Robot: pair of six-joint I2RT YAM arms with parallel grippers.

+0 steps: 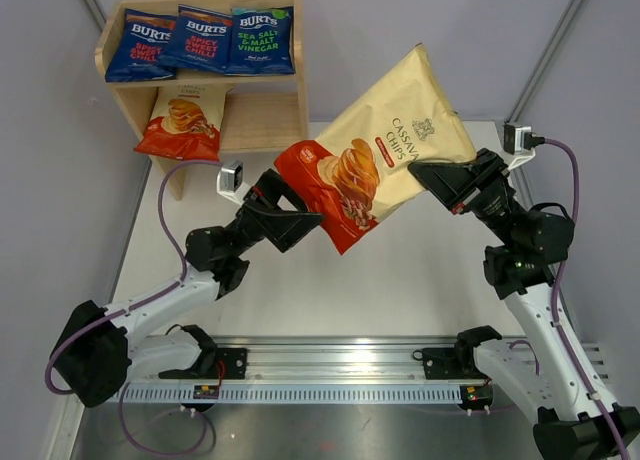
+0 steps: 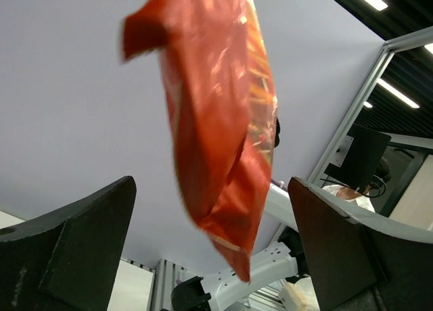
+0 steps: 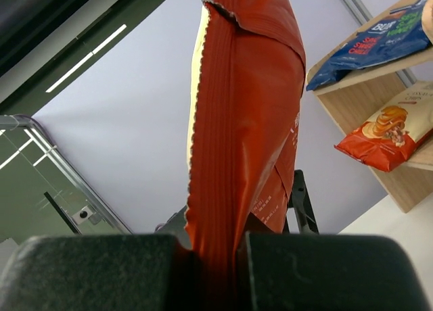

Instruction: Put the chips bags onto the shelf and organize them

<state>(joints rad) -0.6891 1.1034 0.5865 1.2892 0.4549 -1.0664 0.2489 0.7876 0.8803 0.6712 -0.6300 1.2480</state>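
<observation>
A large cream chips bag (image 1: 385,150) with a red-orange bottom hangs tilted in the air over the table. My right gripper (image 1: 440,170) is shut on its right edge; in the right wrist view the bag's crimped seam (image 3: 223,189) is pinched in that gripper (image 3: 216,250). My left gripper (image 1: 300,215) is open at the bag's red lower end. In the left wrist view the bag (image 2: 216,122) hangs between the wide-apart fingers (image 2: 88,236), touching neither. The wooden shelf (image 1: 262,115) holds three blue BURTS bags (image 1: 203,38) on top and another cream bag (image 1: 185,120) on its lower tier.
The shelf stands at the table's far left corner against the grey wall. Free lower-tier room lies right of the cream bag there. A metal rail (image 1: 340,365) carrying both arm bases runs along the near edge. A frame post (image 1: 545,50) rises at the back right.
</observation>
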